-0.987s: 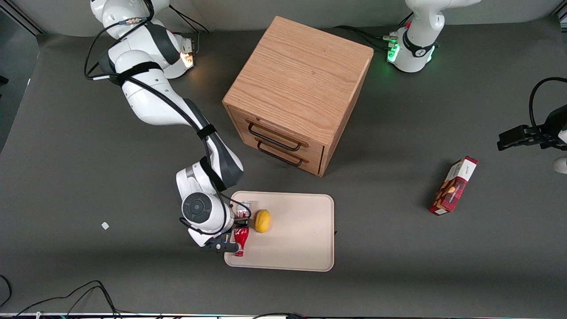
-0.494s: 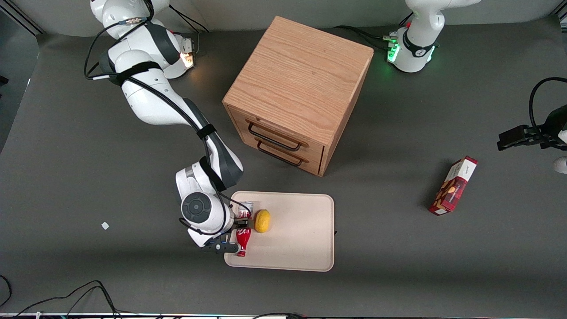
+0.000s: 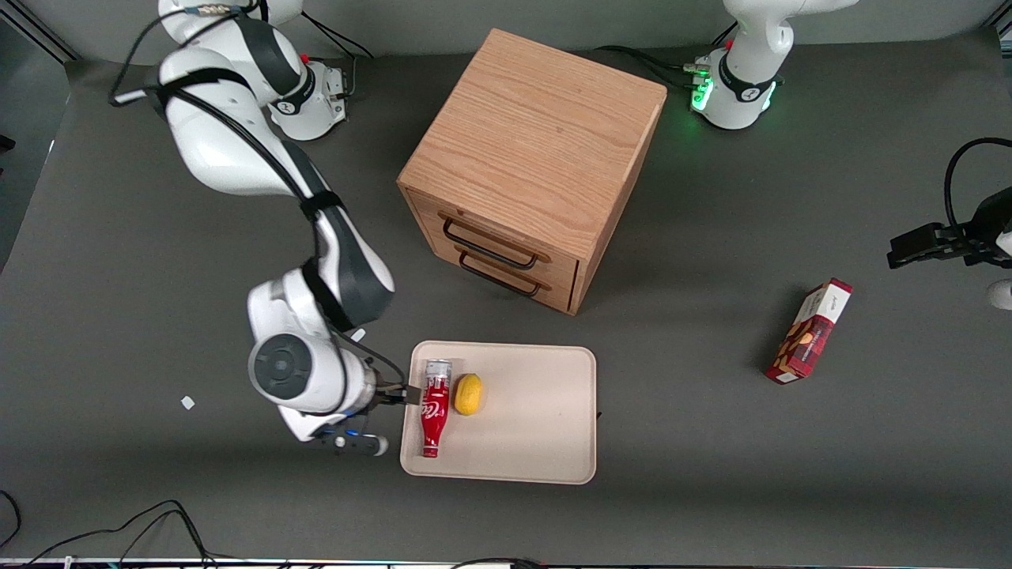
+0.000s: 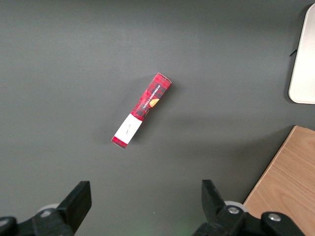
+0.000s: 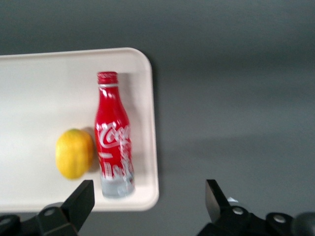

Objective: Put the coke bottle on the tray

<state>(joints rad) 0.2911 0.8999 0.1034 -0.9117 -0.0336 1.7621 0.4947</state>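
Bottle (image 3: 432, 408) lying flat on tray (image 3: 538, 442), just beside lemon (image 3: 469, 393); gripper (image 5: 150, 206) spread apart, empty, above worktop (image 3: 158, 237) beside tray.

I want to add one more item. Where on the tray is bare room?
The beige rectangular tray is bare from the yellow lemon toward the parked arm's end. It is crowded where the red coke bottle lies beside the lemon; the open gripper hovers just outside that edge.

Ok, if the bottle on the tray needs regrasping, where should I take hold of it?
Grip the bottle across its wide body near the logo, coming straight down. It lies flat on the tray with a lemon close alongside, so keep the fingers narrow. The tool sits open just off the tray's edge.
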